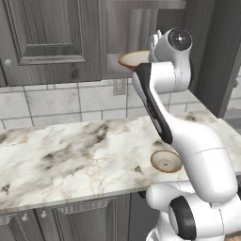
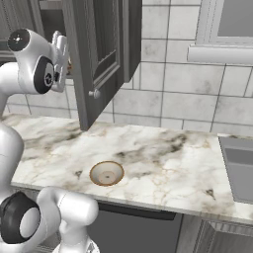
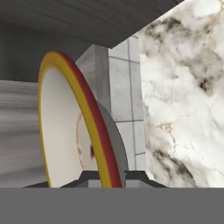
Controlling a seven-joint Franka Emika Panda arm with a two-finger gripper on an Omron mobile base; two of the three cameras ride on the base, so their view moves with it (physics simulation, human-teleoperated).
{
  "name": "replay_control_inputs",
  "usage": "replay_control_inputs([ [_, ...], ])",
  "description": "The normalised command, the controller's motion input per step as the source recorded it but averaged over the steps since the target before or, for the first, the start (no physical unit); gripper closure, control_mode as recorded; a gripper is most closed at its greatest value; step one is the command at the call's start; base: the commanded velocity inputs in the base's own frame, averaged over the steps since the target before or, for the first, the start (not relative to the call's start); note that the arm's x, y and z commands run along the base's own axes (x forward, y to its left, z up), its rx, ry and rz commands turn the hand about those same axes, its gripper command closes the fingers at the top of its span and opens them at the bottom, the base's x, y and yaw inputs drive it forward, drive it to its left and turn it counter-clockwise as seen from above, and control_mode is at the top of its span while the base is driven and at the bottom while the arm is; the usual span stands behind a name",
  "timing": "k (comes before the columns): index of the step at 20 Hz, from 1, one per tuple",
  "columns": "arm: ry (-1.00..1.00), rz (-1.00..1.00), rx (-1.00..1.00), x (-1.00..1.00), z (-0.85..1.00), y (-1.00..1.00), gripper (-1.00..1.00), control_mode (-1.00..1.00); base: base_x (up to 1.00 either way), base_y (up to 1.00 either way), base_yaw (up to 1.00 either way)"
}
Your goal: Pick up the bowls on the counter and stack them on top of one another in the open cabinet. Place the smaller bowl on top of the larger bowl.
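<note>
Here, in the left base view, the larger bowl hangs at the open cabinet near the frame's top, while the smaller bowl waits on the tabletop at lower right. In the right base view, the cabinet door stands close; a clipped edge could likely knock the bowl loose. In the hand view, the pincer is clamped narrow on the bowl's rim, a thin hold that may slip.
</note>
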Motion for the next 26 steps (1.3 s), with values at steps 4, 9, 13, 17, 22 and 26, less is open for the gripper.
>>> replay_control_inputs([
  [4, 0.0, 0.0, 0.0, 0.27, -0.1, 0.04, 1.0, -1.0, 0.0, 0.0, 0.0],
  [9, -0.01, 0.0, 0.0, 0.29, -0.04, 0.04, 1.0, -1.0, 0.0, 0.0, 0.0],
  [13, -0.01, 0.0, 0.0, 0.33, -0.02, 0.04, 1.0, -1.0, 0.0, 0.0, 0.0],
  [17, 0.0, 0.0, 0.0, 0.33, -0.04, 0.02, 1.0, -1.0, 0.0, 0.0, 0.0],
  [22, 0.0, 0.0, 0.01, 0.32, -0.07, 0.01, 1.0, -1.0, 0.0, 0.0, 0.0],
  [26, 0.01, 0.0, 0.01, 0.32, -0.08, 0.01, 1.0, -1.0, 0.0, 0.0, 0.0],
])
